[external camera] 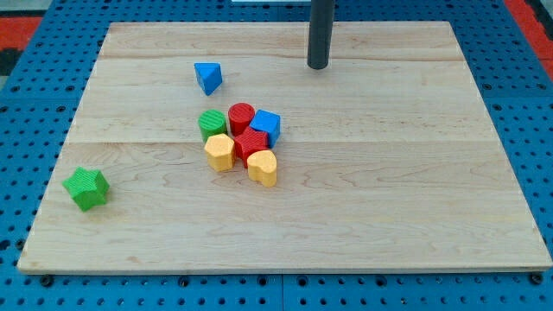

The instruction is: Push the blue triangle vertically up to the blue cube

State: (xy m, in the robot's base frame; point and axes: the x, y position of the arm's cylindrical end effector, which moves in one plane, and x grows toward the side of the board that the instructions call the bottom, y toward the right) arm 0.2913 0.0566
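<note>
The desk (415, 216) is a pale wooden board with visible grain, lying on a blue perforated surface (536, 130). No container is present; all blocks lie directly on the wood.

My tip (318, 66) is the lower end of a straight dark rod, positioned near the view's top edge of the desk. The rod carries no fingers, so no spread or pinched state applies.

The blue triangle (207, 77) lies well apart from my tip, at its 9 o'clock, with bare wood on all sides.

The blue cube (266, 126) belongs to a tight cluster at the desk's middle. In the cluster:
- the red cylinder (241, 116) touches the cube at its 10 o'clock;
- the green cylinder (212, 125) lies at the view's left;
- a red block (251, 143), shape unclear, lies at the centre;
- a yellow hexagonal block (219, 152) and a yellow heart-shaped block (263, 167) lie along the view's bottom side.

The blue triangle is at the cluster's 11 o'clock, apart from it.

A green star-shaped block (86, 187) lies alone near the desk's left edge, at the cluster's 8 o'clock.

The blocks show ribbed surfaces. The view's right half of the desk is open.
</note>
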